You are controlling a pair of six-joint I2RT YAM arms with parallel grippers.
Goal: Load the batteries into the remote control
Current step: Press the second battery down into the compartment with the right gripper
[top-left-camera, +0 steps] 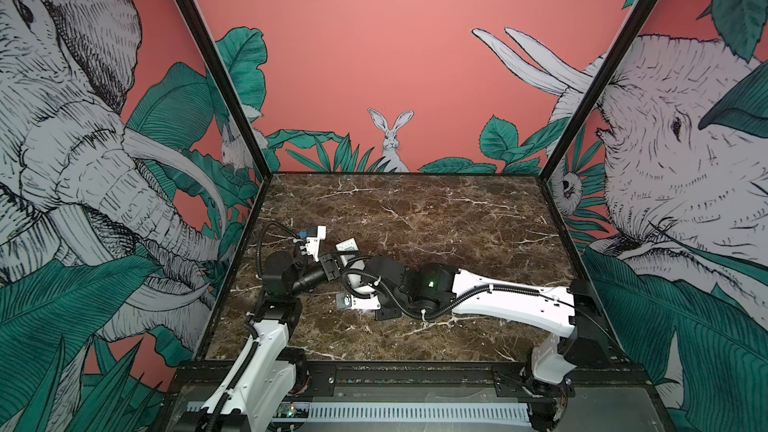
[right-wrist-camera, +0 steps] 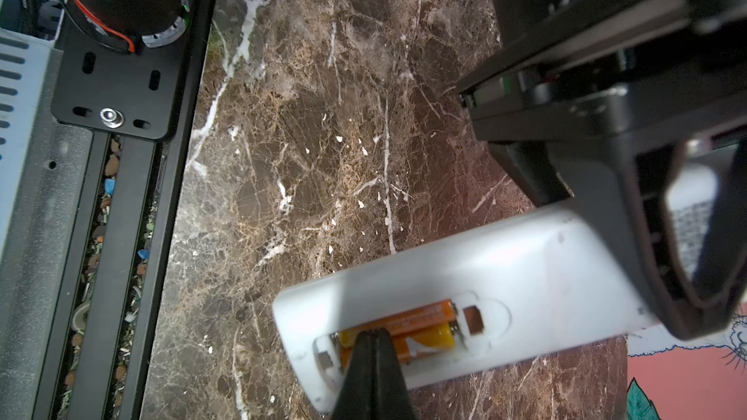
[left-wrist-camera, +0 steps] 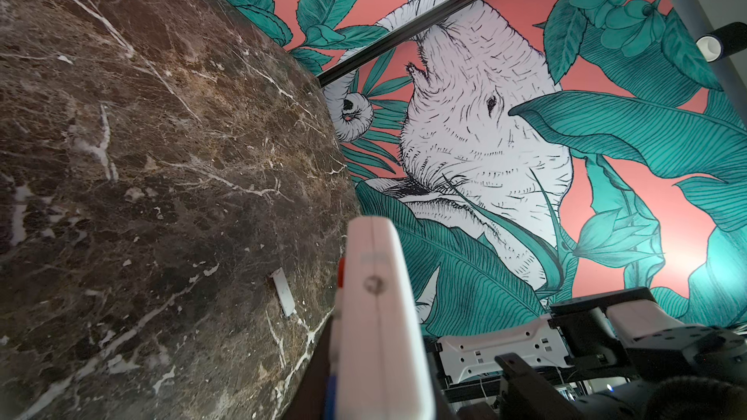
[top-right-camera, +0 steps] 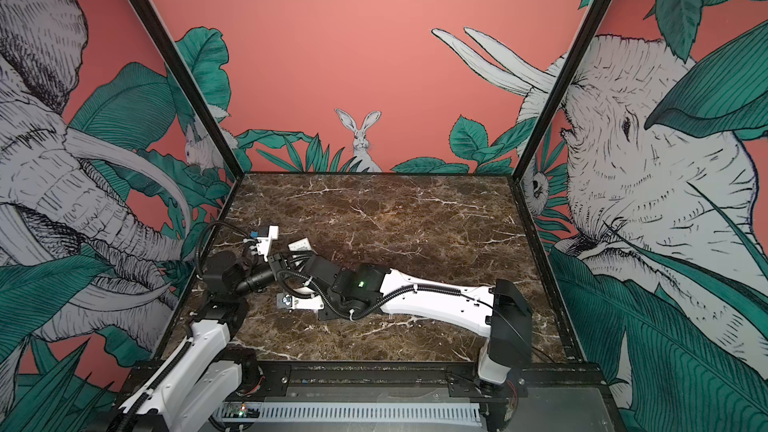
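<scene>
Remote control: The white remote control [right-wrist-camera: 525, 268] crossed the lower right of the right wrist view with its plain back facing the camera and its battery bay uncovered. In a top view its pale end [top-left-camera: 347, 246] showed left of centre, above the marbled surface [right-wrist-camera: 323, 115].
Batteries: Both orange batteries [right-wrist-camera: 416, 319] lay side by side inside the bay, lower middle of the right wrist frame.
Left end effector: The left end effector [right-wrist-camera: 667, 236] was clamped around the remote near one end, at the right edge of that frame. It appeared to hold the remote clear of the surface.
Right end effector: The right end effector [right-wrist-camera: 375, 337] was closed and empty, its tips together and resting on the batteries near the end of the bay toward the left of the frame.
Loose part: A small white strip [left-wrist-camera: 284, 292] lay flat on the surface, lower middle of the left wrist view, apart from the remote. It looked like the bay cover, though that was not certain.
Done: Both cells appeared to be in the bay.
Left to do: One battery looked slightly raised, so a last press to seat it seemed likely. The bay had no cover on it, so fitting one probably remained.
</scene>
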